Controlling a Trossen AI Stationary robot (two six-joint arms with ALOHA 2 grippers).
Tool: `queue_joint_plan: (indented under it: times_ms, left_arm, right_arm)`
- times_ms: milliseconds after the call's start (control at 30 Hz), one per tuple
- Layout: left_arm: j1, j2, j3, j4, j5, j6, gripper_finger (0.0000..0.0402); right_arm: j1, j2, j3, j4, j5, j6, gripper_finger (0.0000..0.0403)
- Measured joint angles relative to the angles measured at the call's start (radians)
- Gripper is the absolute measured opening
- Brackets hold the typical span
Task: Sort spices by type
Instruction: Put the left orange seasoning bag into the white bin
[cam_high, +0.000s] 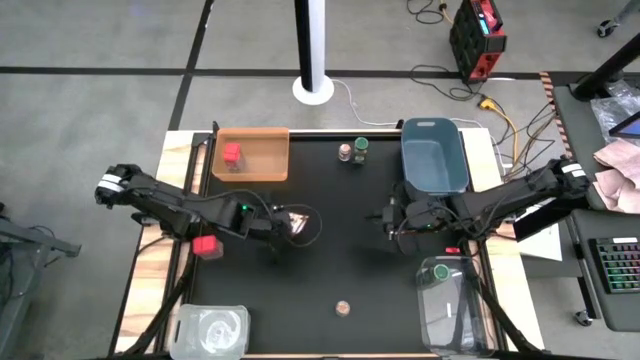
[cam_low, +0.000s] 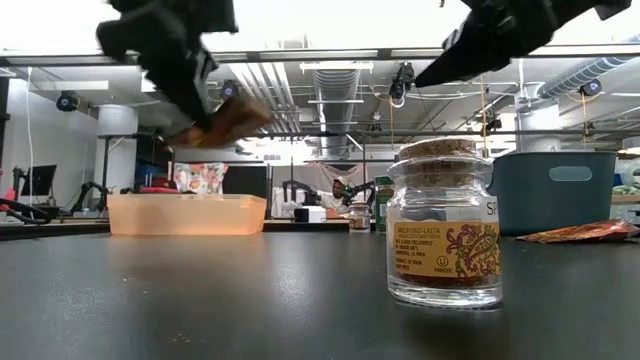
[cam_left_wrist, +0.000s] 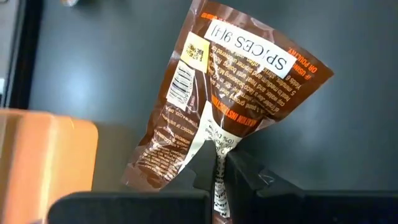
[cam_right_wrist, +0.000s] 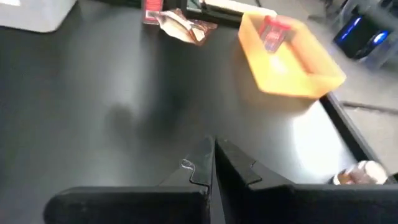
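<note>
Spices mostly unsorted: one red box (cam_high: 232, 154) in orange tray (cam_high: 270, 168), left gripper (cam_left_wrist: 216, 177) jaws clamping brown packet (cam_left_wrist: 236, 106) aloft, right gripper (cam_right_wrist: 210, 163) jaws closed, empty.

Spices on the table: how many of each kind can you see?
Red boxes: 2
Brown packets: 2, one in the left gripper
Tan-capped jars: 2
Green-capped jars: 2
Total: 8
</note>
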Motion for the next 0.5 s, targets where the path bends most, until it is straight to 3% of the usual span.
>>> queue_joint_plan:
  times_ms: [267,500]
  left_arm:
    - [0.006,-0.001,0.048,0.067,0.001,0.008,0.0000]
    - [0.033,-0.001,-0.028,0.271,0.049,0.012,0.0000]
  right_arm:
    - [0.000,0.168,0.054,0.148,0.015,-0.180,0.0032]
    - [0.000,0.271,0.138,0.150,0.013,-0.244,0.0117]
